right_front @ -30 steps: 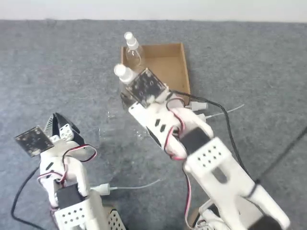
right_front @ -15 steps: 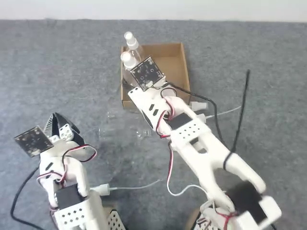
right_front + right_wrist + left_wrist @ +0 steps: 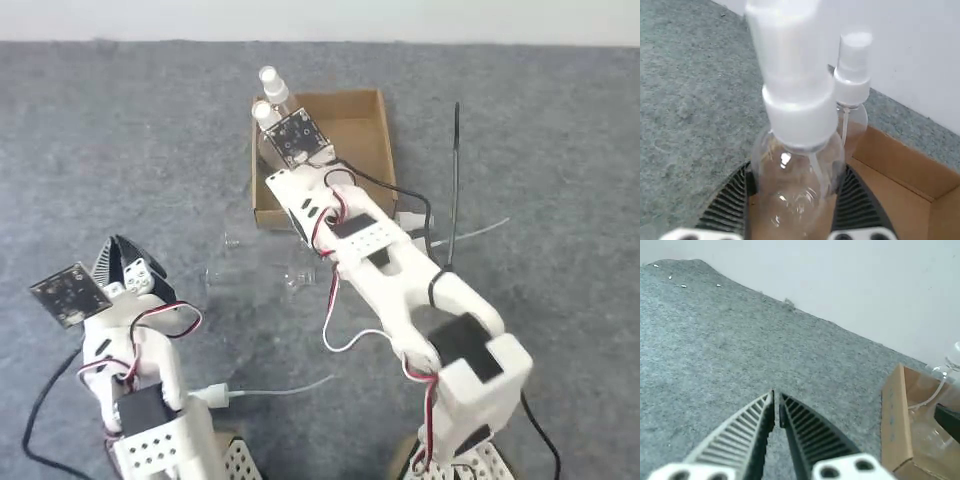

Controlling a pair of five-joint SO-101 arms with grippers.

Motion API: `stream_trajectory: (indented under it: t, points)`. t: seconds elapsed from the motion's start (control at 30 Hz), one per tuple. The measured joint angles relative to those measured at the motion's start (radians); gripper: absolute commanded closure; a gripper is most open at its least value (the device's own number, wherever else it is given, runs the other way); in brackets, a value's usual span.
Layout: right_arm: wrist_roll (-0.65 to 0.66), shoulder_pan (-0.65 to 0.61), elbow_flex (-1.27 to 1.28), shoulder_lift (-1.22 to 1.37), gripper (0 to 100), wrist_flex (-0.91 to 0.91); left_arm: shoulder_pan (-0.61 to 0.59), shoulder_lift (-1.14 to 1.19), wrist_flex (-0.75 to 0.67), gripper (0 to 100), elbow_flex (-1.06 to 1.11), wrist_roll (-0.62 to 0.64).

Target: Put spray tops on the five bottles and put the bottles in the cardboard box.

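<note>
My right gripper (image 3: 795, 202) is shut on a clear bottle (image 3: 796, 175) with a white spray top (image 3: 263, 112), held upright over the left side of the cardboard box (image 3: 355, 135). A second capped bottle (image 3: 272, 85) stands at the box's far left corner, just behind the held one (image 3: 852, 85). Clear bottles without tops (image 3: 228, 272) (image 3: 297, 279) lie on the grey carpet in front of the box. Loose spray tops (image 3: 415, 219) with thin tubes lie right of the box, and another (image 3: 215, 393) lies near the left arm's base. My left gripper (image 3: 776, 402) is shut and holds nothing, at the lower left (image 3: 120, 255).
Grey carpet covers the table, which meets a white wall at the back. The right arm's black cable (image 3: 455, 180) loops up beside the box. From the left wrist view the box's side wall (image 3: 895, 425) shows off to one side.
The right arm has stretched away from its base, carrying the capped bottle a little further back and down over the box's left side. The left arm has kept still.
</note>
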Motion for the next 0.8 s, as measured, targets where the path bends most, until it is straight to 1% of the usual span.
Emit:
stream_trajectory:
  t: [0.4, 0.8]
  points:
    - [0.0, 0.015, -0.176, 0.189, 99.2, 0.0, 0.0, 0.0, 0.0, 99, 0.0, 0.0]
    - [0.0, 0.038, -0.288, 0.299, 99.2, 0.0, 0.0, 0.0, 0.0, 99, 0.0, 0.0]
